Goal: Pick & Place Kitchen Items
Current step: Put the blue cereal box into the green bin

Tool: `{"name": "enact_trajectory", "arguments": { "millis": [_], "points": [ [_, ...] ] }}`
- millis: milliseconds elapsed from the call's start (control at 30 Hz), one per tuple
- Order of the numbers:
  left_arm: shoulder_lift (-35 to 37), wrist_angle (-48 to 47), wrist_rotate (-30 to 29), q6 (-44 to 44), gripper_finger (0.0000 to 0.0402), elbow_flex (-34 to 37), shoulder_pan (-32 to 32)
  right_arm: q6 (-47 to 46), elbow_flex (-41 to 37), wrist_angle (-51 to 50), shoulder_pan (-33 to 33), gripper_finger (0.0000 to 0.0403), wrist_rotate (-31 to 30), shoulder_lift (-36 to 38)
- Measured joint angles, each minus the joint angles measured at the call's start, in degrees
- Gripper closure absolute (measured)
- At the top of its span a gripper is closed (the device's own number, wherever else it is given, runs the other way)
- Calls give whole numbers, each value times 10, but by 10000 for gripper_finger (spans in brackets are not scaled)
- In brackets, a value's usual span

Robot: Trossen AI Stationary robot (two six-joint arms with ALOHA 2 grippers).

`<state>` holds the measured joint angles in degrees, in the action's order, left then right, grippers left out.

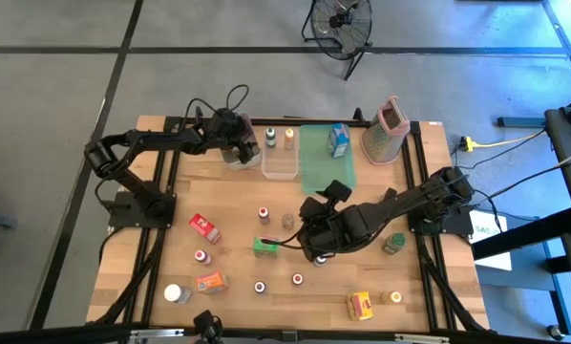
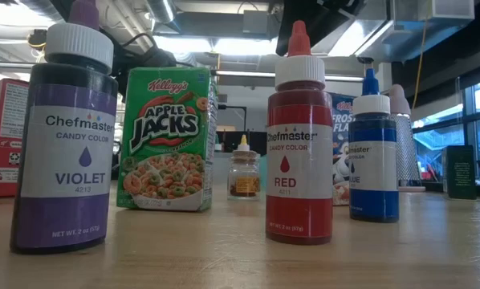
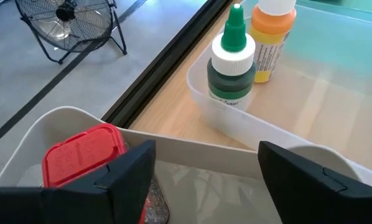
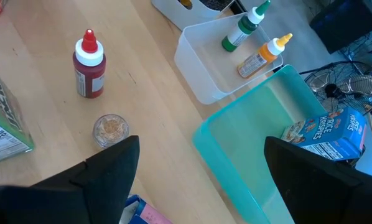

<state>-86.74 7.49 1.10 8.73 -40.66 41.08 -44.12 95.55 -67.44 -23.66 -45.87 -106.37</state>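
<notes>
- High view: the grater [image 1: 388,129] and a blue box [image 1: 339,140] on the green tray [image 1: 322,164] stand at the table's [image 1: 238,239] far edge, well beyond the right gripper [image 1: 316,212]. Jars and boxes are scattered on the near half: a red box [image 1: 205,226], an orange packet [image 1: 210,282], a yellow box [image 1: 361,306], a green box [image 1: 264,247] just beside the right gripper. The left gripper [image 1: 236,141] hangs over a clear bin [image 1: 240,158] at the far edge, with a second bin [image 1: 279,158] right beside it.
- Low view: a violet bottle [image 2: 63,136], the Apple Jacks box [image 2: 164,138], a red bottle [image 2: 299,140] and a blue bottle [image 2: 374,156] fill the front and block most of the table; a small jar [image 2: 243,172] stands behind them. The right gripper is a dark shape at the top, above the red bottle; I can't make out the left gripper here.
- Left wrist view: the fingers [image 3: 127,171] stand wide apart and empty, over the bin. A red-capped jar [image 3: 86,155] sits in the bin just below one finger. Ahead, in the next bin, stand a green bottle [image 3: 231,62] and an orange bottle [image 3: 272,37], a little apart.
- Right wrist view: the fingers [image 4: 111,168] are spread wide, holding nothing, above the table. A red-capped bottle [image 4: 89,65] and a little jar [image 4: 111,130] stand just ahead; the tray's rim [image 4: 226,158] lies between the fingers, farther off.
</notes>
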Motion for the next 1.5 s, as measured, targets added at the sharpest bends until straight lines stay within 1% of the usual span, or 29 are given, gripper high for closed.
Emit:
{"name": "enact_trajectory", "arguments": {
  "millis": [300, 800, 1233, 1500],
  "points": [
    [0, 0, 2, 0, 159, 0, 0, 0, 0, 0, 0, 55, 0, 0],
    [0, 0, 1, 15, 200, 0, 0, 0, 0, 0, 0, 55, 0, 0],
    [4, -1, 0, 0, 204, 0, 0, 0, 0, 0, 0, 55, 0, 0],
    [51, -21, 2, -9, 202, 0, -2, 0, 0, 0, 0, 55, 0, 0]
  ]
}}
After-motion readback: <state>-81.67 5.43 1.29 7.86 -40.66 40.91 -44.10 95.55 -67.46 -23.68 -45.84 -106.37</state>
